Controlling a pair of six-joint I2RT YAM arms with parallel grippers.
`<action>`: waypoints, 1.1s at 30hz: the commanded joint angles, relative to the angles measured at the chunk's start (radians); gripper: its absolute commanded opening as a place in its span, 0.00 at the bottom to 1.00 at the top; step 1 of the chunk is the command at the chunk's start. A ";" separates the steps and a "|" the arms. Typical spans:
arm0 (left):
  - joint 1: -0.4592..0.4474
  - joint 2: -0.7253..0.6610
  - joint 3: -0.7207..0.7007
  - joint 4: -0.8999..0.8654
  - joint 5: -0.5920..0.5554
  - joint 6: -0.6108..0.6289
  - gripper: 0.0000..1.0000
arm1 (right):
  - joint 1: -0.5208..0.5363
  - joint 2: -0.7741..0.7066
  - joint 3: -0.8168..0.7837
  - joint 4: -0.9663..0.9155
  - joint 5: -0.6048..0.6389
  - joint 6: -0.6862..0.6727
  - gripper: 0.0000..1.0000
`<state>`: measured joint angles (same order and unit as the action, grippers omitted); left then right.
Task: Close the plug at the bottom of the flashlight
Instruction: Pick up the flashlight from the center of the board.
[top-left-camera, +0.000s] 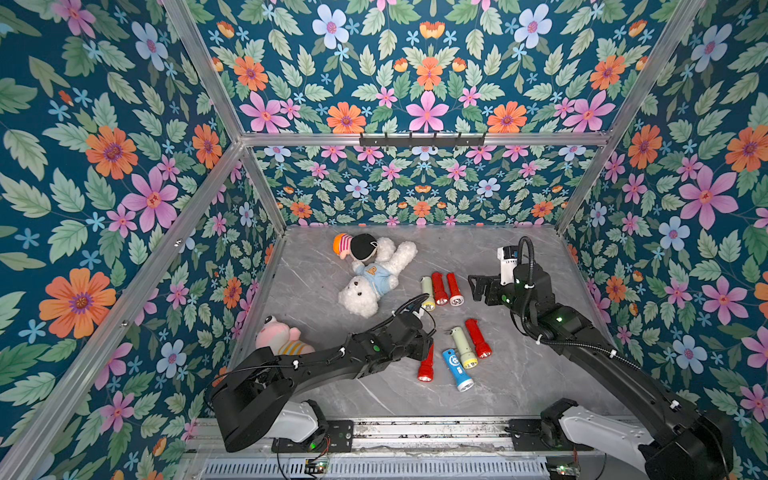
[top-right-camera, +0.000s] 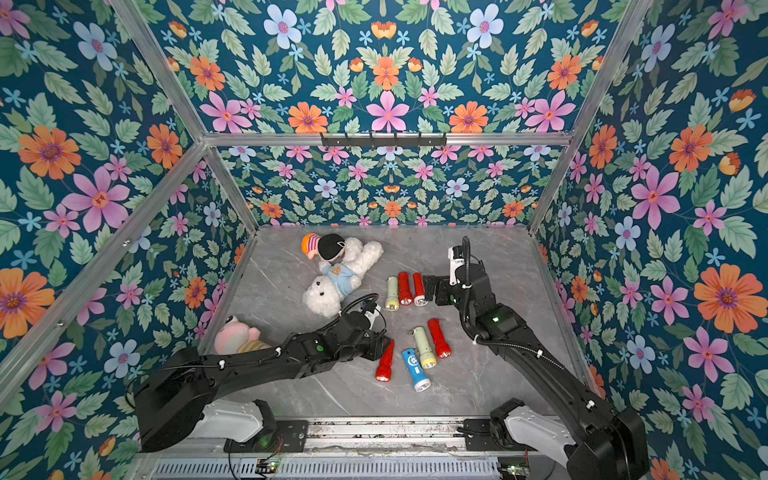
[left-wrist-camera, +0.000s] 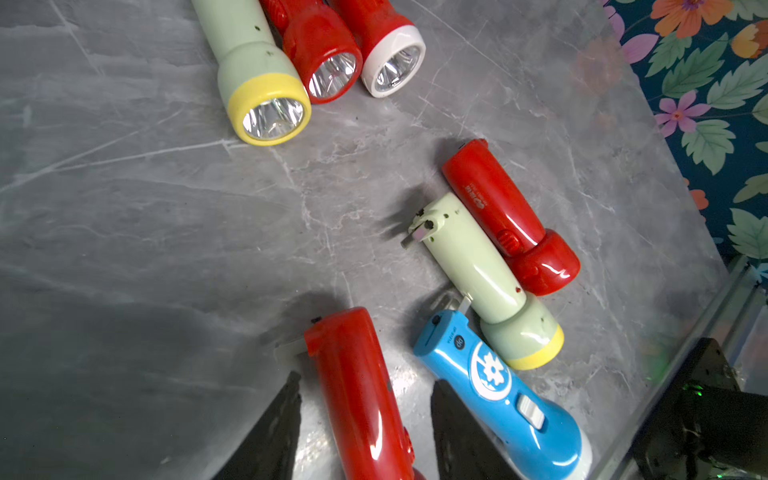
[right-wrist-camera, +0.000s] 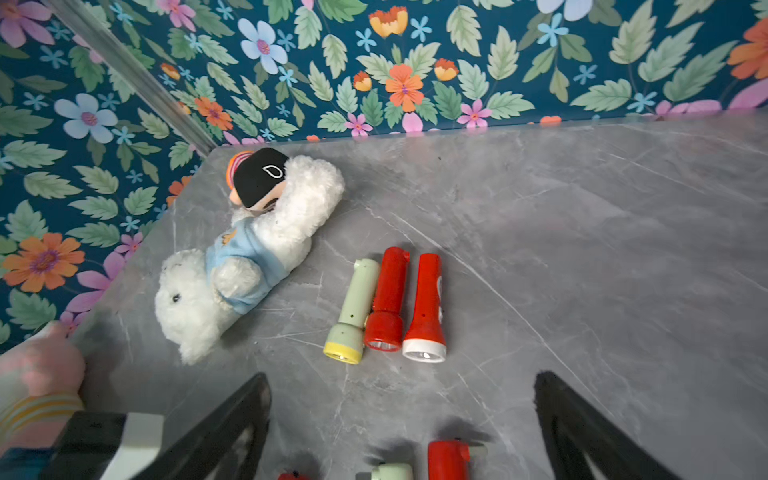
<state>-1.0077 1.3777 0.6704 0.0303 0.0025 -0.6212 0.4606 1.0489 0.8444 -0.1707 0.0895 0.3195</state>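
A red flashlight (top-left-camera: 427, 365) (top-right-camera: 385, 361) lies on the grey table with its lens toward the front edge. In the left wrist view this red flashlight (left-wrist-camera: 357, 395) runs between my two black fingers (left-wrist-camera: 286, 415), with a strip of table showing on each side of it. Its plug (left-wrist-camera: 291, 349) sticks out sideways from the bottom end. My left gripper (left-wrist-camera: 365, 378) straddles the body without touching it. My right gripper (top-left-camera: 478, 289) (right-wrist-camera: 405, 378) hangs wide open above bare table, holding nothing.
A blue flashlight (left-wrist-camera: 494, 386), a pale green one (left-wrist-camera: 478, 266) and a second red one (left-wrist-camera: 498, 208) lie close to the right. Three more flashlights (top-left-camera: 439, 289) lie in a row farther back. A white plush bear (top-left-camera: 370, 276) and a pink plush (top-left-camera: 278, 338) lie at the left.
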 joint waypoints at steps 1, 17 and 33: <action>-0.024 0.003 -0.006 0.012 -0.019 -0.039 0.54 | -0.034 -0.047 -0.045 0.070 0.023 0.057 0.99; -0.079 0.163 0.058 -0.104 -0.098 -0.119 0.53 | -0.069 0.096 0.056 -0.110 -0.174 0.071 0.78; -0.064 0.271 0.131 -0.132 -0.093 -0.075 0.21 | -0.073 0.106 0.059 -0.134 -0.171 0.060 0.75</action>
<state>-1.0786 1.6554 0.8047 -0.0666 -0.0753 -0.7074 0.3885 1.1522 0.9001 -0.2958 -0.0788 0.3824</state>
